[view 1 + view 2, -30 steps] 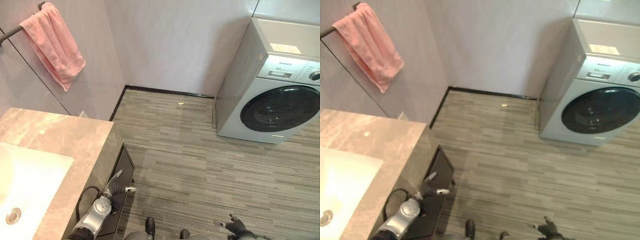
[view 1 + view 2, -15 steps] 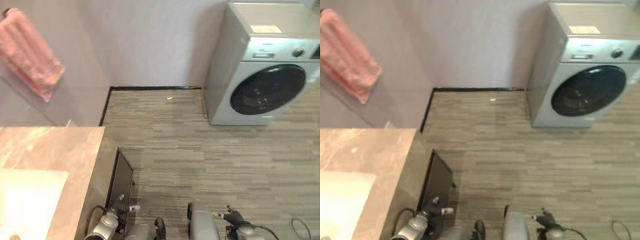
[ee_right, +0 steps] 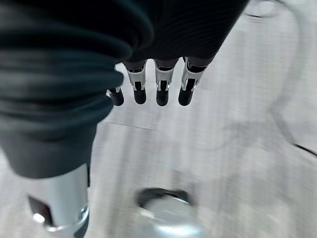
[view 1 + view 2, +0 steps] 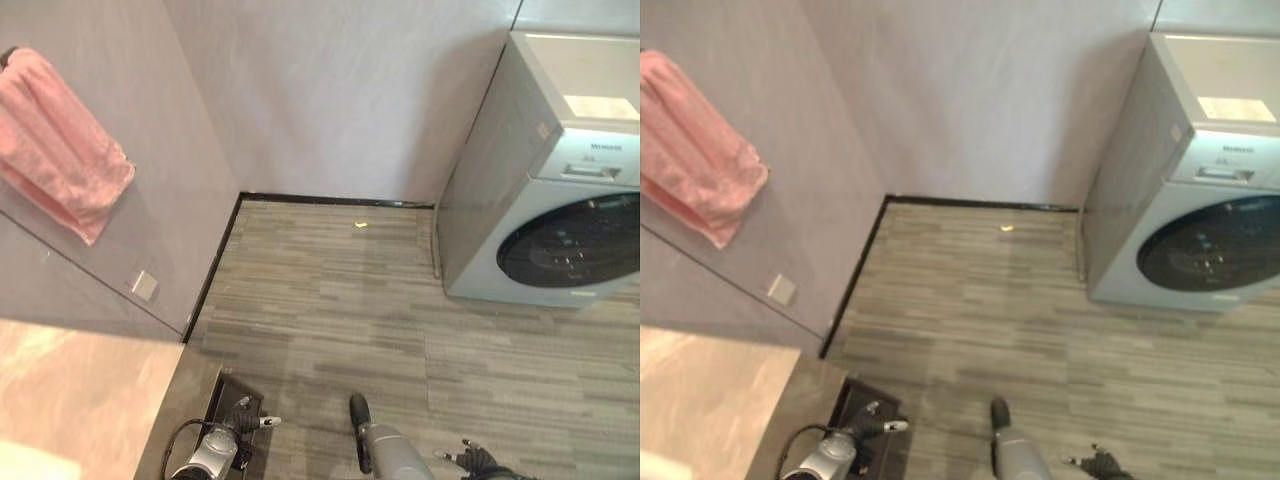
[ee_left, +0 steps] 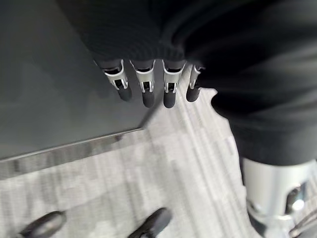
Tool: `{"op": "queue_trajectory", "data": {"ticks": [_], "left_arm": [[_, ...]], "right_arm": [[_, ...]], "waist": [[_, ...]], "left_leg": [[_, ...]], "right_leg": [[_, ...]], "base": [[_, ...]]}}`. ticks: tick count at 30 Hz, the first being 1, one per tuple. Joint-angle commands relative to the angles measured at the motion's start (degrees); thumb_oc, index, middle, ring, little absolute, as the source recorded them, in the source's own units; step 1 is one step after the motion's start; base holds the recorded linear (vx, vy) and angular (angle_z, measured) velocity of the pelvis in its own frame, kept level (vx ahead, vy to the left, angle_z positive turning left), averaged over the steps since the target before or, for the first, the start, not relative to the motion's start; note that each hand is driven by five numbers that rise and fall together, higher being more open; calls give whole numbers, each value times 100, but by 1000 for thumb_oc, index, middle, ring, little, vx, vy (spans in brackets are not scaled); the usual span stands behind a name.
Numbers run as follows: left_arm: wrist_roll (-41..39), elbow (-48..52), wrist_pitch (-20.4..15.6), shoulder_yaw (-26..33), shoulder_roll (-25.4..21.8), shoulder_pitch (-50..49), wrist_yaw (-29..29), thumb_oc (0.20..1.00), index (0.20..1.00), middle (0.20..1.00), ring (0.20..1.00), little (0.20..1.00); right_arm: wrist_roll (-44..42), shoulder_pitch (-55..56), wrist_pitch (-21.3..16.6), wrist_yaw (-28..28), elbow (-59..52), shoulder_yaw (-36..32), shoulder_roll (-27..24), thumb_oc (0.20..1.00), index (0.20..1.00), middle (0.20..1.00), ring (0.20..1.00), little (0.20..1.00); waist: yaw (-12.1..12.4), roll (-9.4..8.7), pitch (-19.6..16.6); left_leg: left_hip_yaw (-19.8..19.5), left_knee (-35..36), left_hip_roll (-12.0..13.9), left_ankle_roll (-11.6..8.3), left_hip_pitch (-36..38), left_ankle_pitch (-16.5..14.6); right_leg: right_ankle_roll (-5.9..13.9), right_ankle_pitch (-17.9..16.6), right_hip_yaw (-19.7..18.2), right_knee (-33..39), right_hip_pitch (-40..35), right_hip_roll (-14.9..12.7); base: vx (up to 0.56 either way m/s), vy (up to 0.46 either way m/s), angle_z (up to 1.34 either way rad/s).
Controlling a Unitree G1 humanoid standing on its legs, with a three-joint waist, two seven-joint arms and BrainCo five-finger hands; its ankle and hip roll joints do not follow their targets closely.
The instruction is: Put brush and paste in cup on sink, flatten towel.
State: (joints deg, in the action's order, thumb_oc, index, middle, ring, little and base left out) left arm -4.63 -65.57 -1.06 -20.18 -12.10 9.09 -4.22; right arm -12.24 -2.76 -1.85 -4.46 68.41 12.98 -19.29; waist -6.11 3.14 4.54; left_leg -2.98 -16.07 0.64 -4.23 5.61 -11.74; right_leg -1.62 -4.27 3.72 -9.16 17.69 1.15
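A pink towel (image 4: 62, 140) hangs bunched and crumpled on the wall at the far left, high above the marble counter (image 4: 70, 400). My left hand (image 4: 240, 420) hangs low beside the counter's dark cabinet front, well below the towel. In the left wrist view its fingers (image 5: 146, 91) are straight and hold nothing, with floor and cabinet behind them. My right hand (image 4: 475, 460) hangs low at the bottom right over the floor. Its fingers (image 3: 158, 91) are likewise relaxed and empty.
A washing machine (image 4: 560, 200) stands against the back wall at the right. Striped grey floor (image 4: 330, 300) spreads between it and the counter, with a small yellow scrap (image 4: 360, 224) near the back wall. A wall socket (image 4: 145, 285) sits below the towel.
The whole picture has shifted, so the camera has moved: the white basin has slid out at the lower left. Both hands stay hanging low and empty.
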Motion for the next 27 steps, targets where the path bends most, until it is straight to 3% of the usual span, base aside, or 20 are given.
{"op": "queue_trajectory", "data": {"ticks": [1, 3, 4, 5, 7, 9, 10, 11, 12, 13, 14, 16, 17, 21, 25, 26, 27], "left_arm": [[-160, 155, -109, 136, -305, 177, 7, 1000, 1000, 1000, 1000, 1000], [-149, 130, -75, 104, -329, 372, -36, 1000, 1000, 1000, 1000, 1000], [-149, 130, -74, 104, -328, 374, -36, 1000, 1000, 1000, 1000, 1000], [-155, 159, -68, 92, -326, 415, -40, 1000, 1000, 1000, 1000, 1000], [-207, 136, -71, 80, -265, 492, -72, 1000, 1000, 1000, 1000, 1000], [-132, 160, -82, 42, -246, 545, -123, 1000, 1000, 1000, 1000, 1000], [-132, 160, -82, 41, -246, 544, -124, 1000, 1000, 1000, 1000, 1000], [4, 215, -70, 13, -275, 552, -171, 1000, 1000, 1000, 1000, 1000], [30, 234, -73, 7, -292, 546, -173, 1000, 1000, 1000, 1000, 1000], [31, 235, -73, 7, -293, 543, -173, 1000, 1000, 1000, 1000, 1000], [63, 273, -77, 22, -310, 516, -190, 1000, 1000, 1000, 1000, 1000], [66, 256, -81, 38, -316, 497, -209, 1000, 1000, 1000, 1000, 1000], [51, 291, -85, 117, -346, 390, -237, 1000, 1000, 1000, 1000, 1000], [-90, 320, -111, 255, -431, 165, -220, 1000, 1000, 1000, 1000, 1000], [-105, 463, -125, 252, -472, 38, -161, 1000, 1000, 1000, 1000, 1000], [-107, 494, -116, 248, -495, -19, -140, 1000, 1000, 1000, 1000, 1000], [-111, 512, -114, 245, -496, -28, -127, 1000, 1000, 1000, 1000, 1000]], "right_arm": [[279, 173, -103, 43, -138, 155, -221, 1000, 1000, 1000, 1000, 1000], [286, 208, -108, -10, -409, 244, -358, 1000, 1000, 1000, 1000, 1000], [286, 209, -106, -11, -412, 243, -358, 1000, 1000, 1000, 1000, 1000], [290, 231, -97, -18, -460, 249, -385, 1000, 1000, 1000, 1000, 1000], [257, 321, -88, -38, -498, 181, -398, 1000, 1000, 1000, 1000, 1000], [212, 449, -92, 48, -735, 165, -430, 1000, 1000, 1000, 1000, 1000], [212, 452, -91, 49, -737, 165, -430, 1000, 1000, 1000, 1000, 1000], [294, 481, -106, 174, -862, 360, -438, 1000, 1000, 1000, 1000, 1000], [384, 505, -101, 195, -964, 418, -439, 1000, 1000, 1000, 1000, 1000], [385, 510, -98, 195, -970, 417, -439, 1000, 1000, 1000, 1000, 1000], [500, 583, -101, 192, -1105, 449, -443, 1000, 1000, 1000, 1000, 1000], [498, 597, -104, 185, -1070, 436, -428, 1000, 1000, 1000, 1000, 1000], [528, 554, -91, 219, -1002, 466, -380, 1000, 1000, 1000, 1000, 1000], [506, 552, -81, 249, -661, 267, -131, 1000, 1000, 1000, 1000, 1000], [579, 564, -64, 289, -589, 257, -64, 1000, 1000, 1000, 1000, 1000], [597, 534, -64, 302, -531, 271, -1, 1000, 1000, 1000, 1000, 1000], [581, 518, -54, 321, -507, 273, 20, 1000, 1000, 1000, 1000, 1000]], "waist": [[-11, -300, 227], [34, -549, 417], [34, -541, 421], [59, -562, 441], [113, -582, 489], [152, -596, 485], [151, -598, 482], [344, -536, 495], [372, -508, 503], [375, -520, 517], [395, -476, 498], [418, -462, 511], [447, -453, 437], [546, -547, 130], [600, -562, 17], [628, -604, -20], [646, -564, -19]], "left_leg": [[57, -506, 46, -151, -297, 1436], [464, -1537, 267, -135, -939, 1743], [461, -1560, 276, -137, -948, 1730], [563, -1468, 326, -101, -1063, 1743], [941, -1247, 306, -35, -1513, 1487], [1427, -567, 220, 77, -2057, 1262], [1427, -568, 216, 80, -2059, 1260], [1366, 225, -2, 134, -2443, 1506], [1446, 483, 63, 83, -2456, 1714], [1454, 514, 51, 82, -2419, 1728], [1823, 903, 292, -6, -2416, 2045], [1946, 1067, 381, -28, -2341, 2175], [1912, 1119, 384, 71, -2235, 2030], [1989, 897, 126, 359, -2049, 1593], [2017, 925, -39, 478, -1960, 1420], [2001, 1017, -211, 577, -1829, 1313], [1958, 1073, -203, 599, -1787, 1305]], "right_leg": [[628, 245, -98, -2, -179, -76], [392, 417, -72, 128, -516, -122], [390, 418, -69, 126, -516, -114], [367, 465, -60, 189, -622, -120], [386, 551, 49, 334, -881, -199], [440, 679, 156, 425, -1107, -224], [443, 684, 157, 423, -1105, -228], [476, 846, 90, 435, -1406, -31], [474, 912, 64, 448, -1545, 26], [476, 916, 58, 452, -1567, 15], [479, 1021, 92, 482, -1800, 57], [468, 1090, 85, 465, -1891, 81], [525, 1298, 22, 349, -2042, 69], [768, 1364, -102, 61, -2307, -311], [938, 1082, -88, -142, -2241, -511], [1116, 781, -14, -530, -2176, -722], [1112, 671, -32, -759, -2048, -723]], "base": [[158, -224, 18], [245, -357, 23], [203, -252, 21], [173, -124, 2], [260, -150, 23], [295, -109, 21], [476, -107, 25], [424, -59, 33], [425, -62, 26], [345, 0, -23], [350, 18, -45], [348, 49, -25], [334, 97, 11], [503, 243, -27], [199, 182, -29], [165, 193, 24], [165, 194, 42]]}}
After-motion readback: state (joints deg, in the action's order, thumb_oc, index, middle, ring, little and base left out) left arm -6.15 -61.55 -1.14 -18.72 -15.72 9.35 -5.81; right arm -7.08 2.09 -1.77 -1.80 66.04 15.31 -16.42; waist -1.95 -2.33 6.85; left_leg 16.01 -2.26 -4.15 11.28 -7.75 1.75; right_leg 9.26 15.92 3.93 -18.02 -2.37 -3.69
